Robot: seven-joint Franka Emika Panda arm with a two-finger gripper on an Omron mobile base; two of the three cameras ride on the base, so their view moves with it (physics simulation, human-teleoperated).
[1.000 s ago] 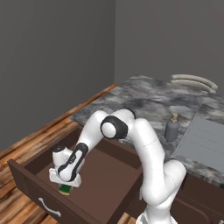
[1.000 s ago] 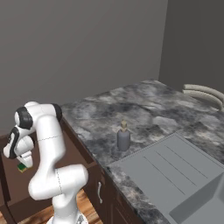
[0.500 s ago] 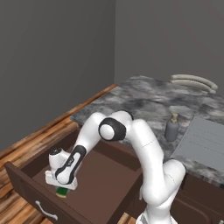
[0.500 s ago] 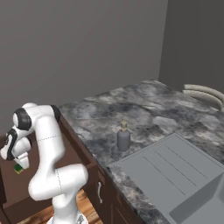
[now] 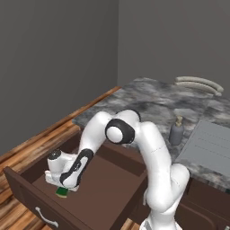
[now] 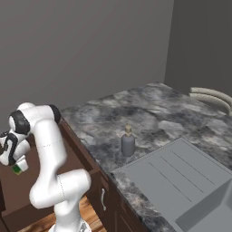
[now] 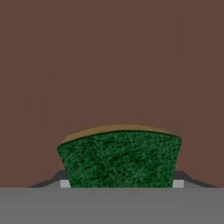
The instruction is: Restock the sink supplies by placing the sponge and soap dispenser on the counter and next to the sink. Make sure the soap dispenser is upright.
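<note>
Pincer [image 5: 63, 189] closed onto the sponge [image 7: 119, 159], low in the open drawer [image 5: 112, 188], lower left of the left base view.

Risk: sponge is soft and gripped near its edge; could slip or twist out on the lift. Drawer front wall could catch the hand on the way out.

Soap dispenser [image 6: 128, 142] upright on the surface [image 6: 149, 108], just beside the sink [image 6: 181, 176]. Curved pale rack [image 5: 200, 83] far back, well apart.

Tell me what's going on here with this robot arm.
The arm is reaching down into the open wooden drawer, its pincer shut on the sponge at the drawer floor. The soap dispenser already stands upright on the counter beside the sink.
</note>
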